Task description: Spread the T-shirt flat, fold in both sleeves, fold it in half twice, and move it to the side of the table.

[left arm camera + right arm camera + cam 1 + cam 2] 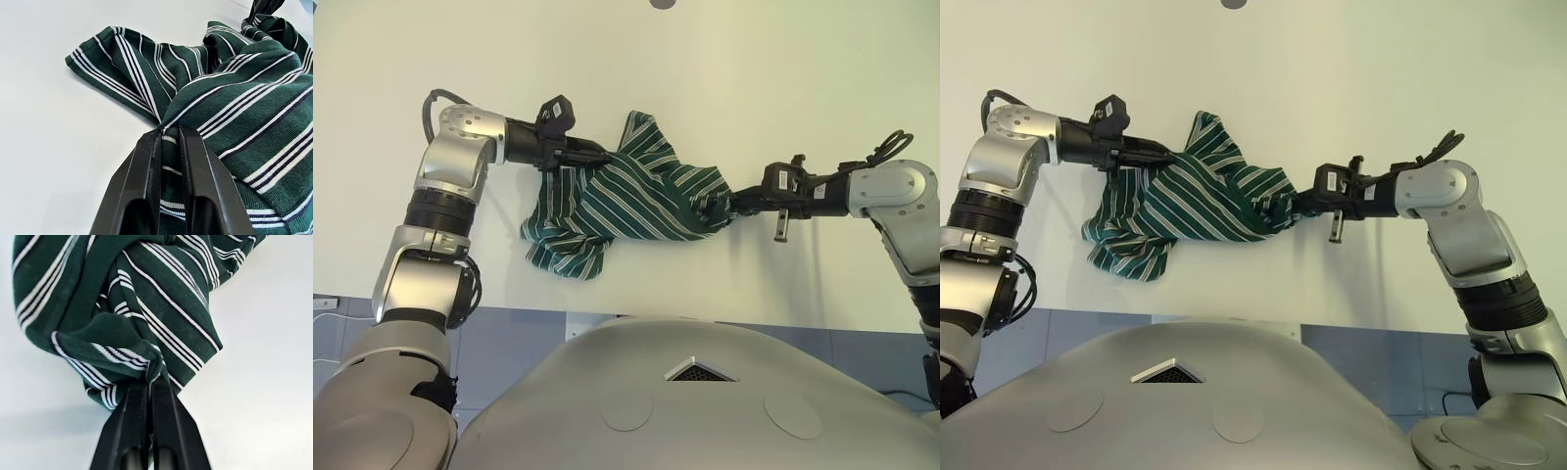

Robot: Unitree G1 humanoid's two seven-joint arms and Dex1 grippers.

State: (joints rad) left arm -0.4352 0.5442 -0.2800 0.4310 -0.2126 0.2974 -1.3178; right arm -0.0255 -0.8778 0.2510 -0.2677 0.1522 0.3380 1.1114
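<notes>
The one T-shirt (pixel 626 196), dark green with white and dark stripes, is crumpled near the middle of the white table (pixel 783 78), stretched a little between the two grippers. The left gripper (pixel 169 132) is closed on a fold of cloth at the shirt's left side. Its arm is bent at the elbow, and the forearm points inward across the table. The right gripper (pixel 149 381) pinches a bunched corner at the shirt's right side, with the fingers tight together, and its forearm points inward from the right. One loose part of the shirt lies toward the near edge of the table. Below that edge there is a floor (pixel 509 338) of grey-blue tiles.
</notes>
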